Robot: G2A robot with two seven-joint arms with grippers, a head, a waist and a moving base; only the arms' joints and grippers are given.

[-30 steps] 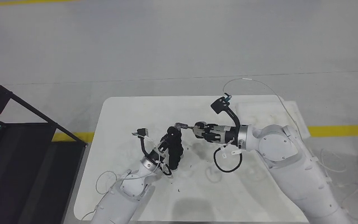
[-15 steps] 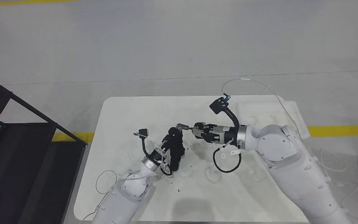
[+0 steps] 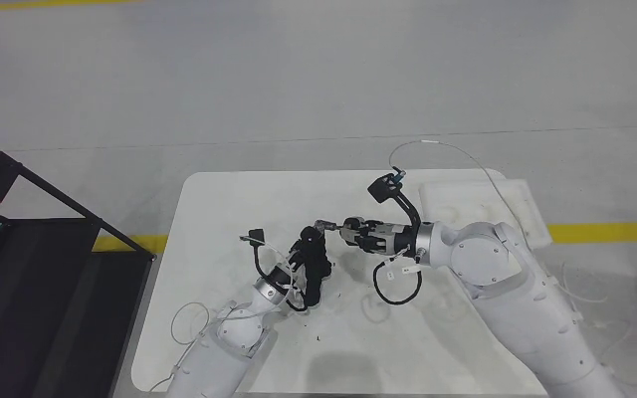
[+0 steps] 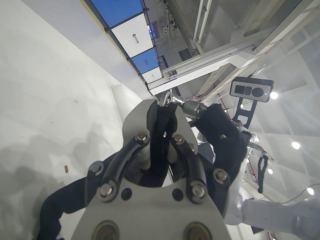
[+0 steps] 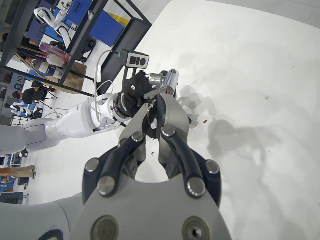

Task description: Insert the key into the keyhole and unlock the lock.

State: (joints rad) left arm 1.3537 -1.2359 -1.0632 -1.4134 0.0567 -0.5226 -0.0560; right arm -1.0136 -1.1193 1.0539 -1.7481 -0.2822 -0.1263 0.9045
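Above the middle of the white table (image 3: pixel 229 209), a small silver lock (image 3: pixel 319 227) is held by my left gripper (image 3: pixel 311 251), which is shut on the black sleeve next to it. In the left wrist view its fingers (image 4: pixel 140 121) close around the black sleeve next to the lock (image 4: pixel 172 99). My right gripper (image 3: pixel 350 231) comes in from the right, shut on the key (image 5: pixel 149 113). In the right wrist view the lock's silver cylinder (image 5: pixel 169 80) sits just beyond my fingertips, keyhole end facing the key. The key's tip is hidden, so whether it is inside the keyhole is unclear.
A white tray (image 3: pixel 488 199) lies at the table's back right. A black rack (image 3: pixel 60 289) stands off the table's left side. Small dark crumbs (image 5: pixel 205 121) dot the tabletop under the grippers. A thin white cable (image 3: pixel 448 147) arcs over the right arm.
The right arm has edged slightly left toward the lock, and the left gripper has shifted a little. Both grips are unchanged.
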